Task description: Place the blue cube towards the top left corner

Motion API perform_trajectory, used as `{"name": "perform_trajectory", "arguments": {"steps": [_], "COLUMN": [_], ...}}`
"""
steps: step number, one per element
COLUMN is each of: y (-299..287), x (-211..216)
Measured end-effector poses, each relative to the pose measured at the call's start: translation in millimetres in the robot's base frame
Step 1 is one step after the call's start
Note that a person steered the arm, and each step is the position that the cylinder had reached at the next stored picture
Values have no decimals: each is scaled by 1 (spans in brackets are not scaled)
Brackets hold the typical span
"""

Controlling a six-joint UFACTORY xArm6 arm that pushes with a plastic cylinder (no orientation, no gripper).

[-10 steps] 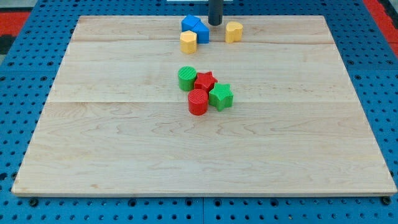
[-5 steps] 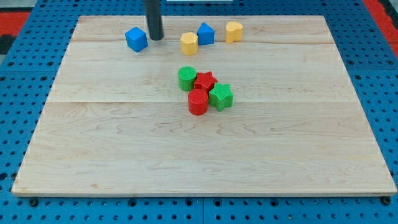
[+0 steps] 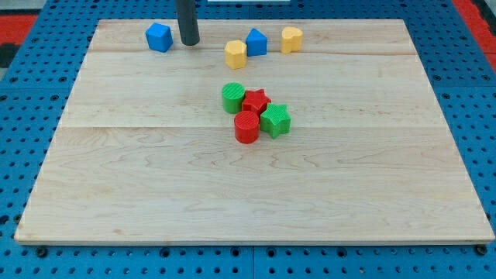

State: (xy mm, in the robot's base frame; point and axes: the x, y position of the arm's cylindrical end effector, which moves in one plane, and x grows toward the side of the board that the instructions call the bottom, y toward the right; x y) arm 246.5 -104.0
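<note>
The small blue plastic cube (image 3: 159,36) is sitting near the top edge of the pale wooden tabletop (image 3: 256,194), left of centre but not yet at the top left corner — a stretch of bare wood is lying between it and that corner. My tip (image 3: 188,43), the lower end of the straight dark rod, is resting just beside the cube on the view's right, with a thin gap showing between them. This end effector has no jaws to open or close, so it is grasping nothing; it is only placed to push.

The step in hand, as I judge it, is the last part of the shove toward the view's left. To do it well, the tip should be meeting the cube's right face squarely at its middle, so the cube is sliding straight and not turning off to one side. The push should be angling only slightly toward the view's top, since the cube is already close to the top edge and could be driven off the board.

The other pieces are lying well clear — a yellow rounded block (image 3: 235,54), a blue house-shaped block (image 3: 256,42) and a second yellow block (image 3: 291,39) to the view's right, and at the centre a green cylinder (image 3: 233,98), red star (image 3: 255,101), red cylinder (image 3: 246,127) and green star (image 3: 274,120) clustered together.
</note>
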Motion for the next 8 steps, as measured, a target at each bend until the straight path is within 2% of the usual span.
{"name": "perform_trajectory", "arguments": {"steps": [2,4,5,8], "y": [-40,-42,-58,-53], "x": [0,-33,-33,-33]}}
